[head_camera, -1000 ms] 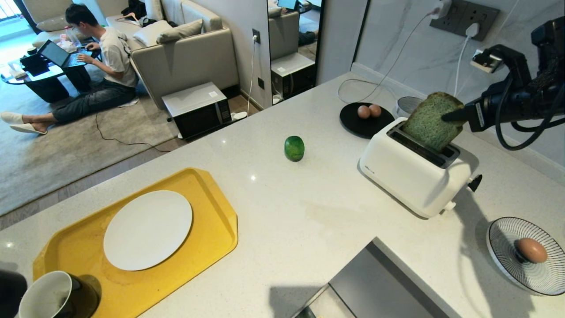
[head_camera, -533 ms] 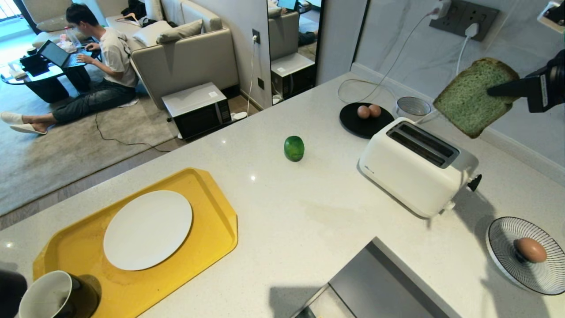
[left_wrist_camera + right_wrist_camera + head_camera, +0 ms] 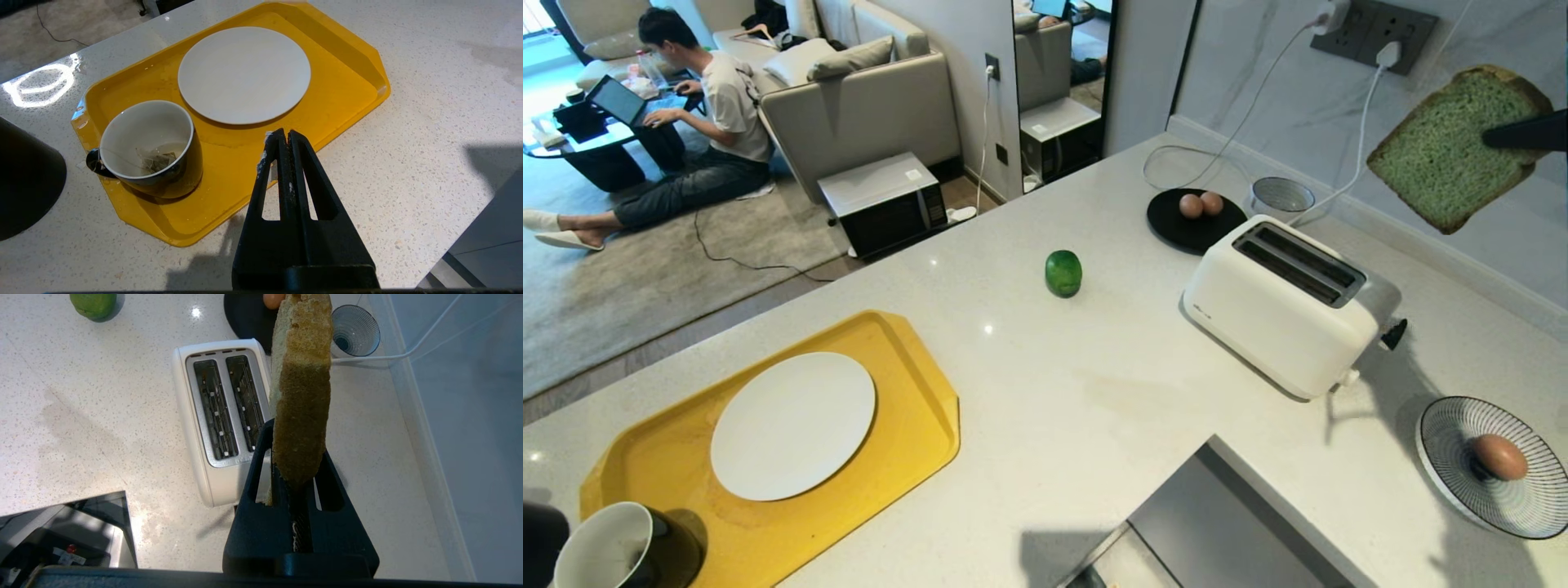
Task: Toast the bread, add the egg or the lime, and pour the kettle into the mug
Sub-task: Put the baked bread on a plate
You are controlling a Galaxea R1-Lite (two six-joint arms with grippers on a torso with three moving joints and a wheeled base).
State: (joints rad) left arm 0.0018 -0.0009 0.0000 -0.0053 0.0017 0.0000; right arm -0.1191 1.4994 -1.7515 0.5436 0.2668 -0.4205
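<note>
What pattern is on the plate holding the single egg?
The round plate under the brown egg has fine dark lines radiating outward on white, clearest in the head view.

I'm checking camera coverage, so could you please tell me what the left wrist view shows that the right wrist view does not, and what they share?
Only the left wrist view shows the yellow tray, the white plate, the mug with its tea bag, and the shut, empty left claw.

Only the right wrist view shows the bread pinched in the right claw, the white toaster with both slots empty, the lime, and a ribbed glass.

Both show the speckled white counter.
</note>
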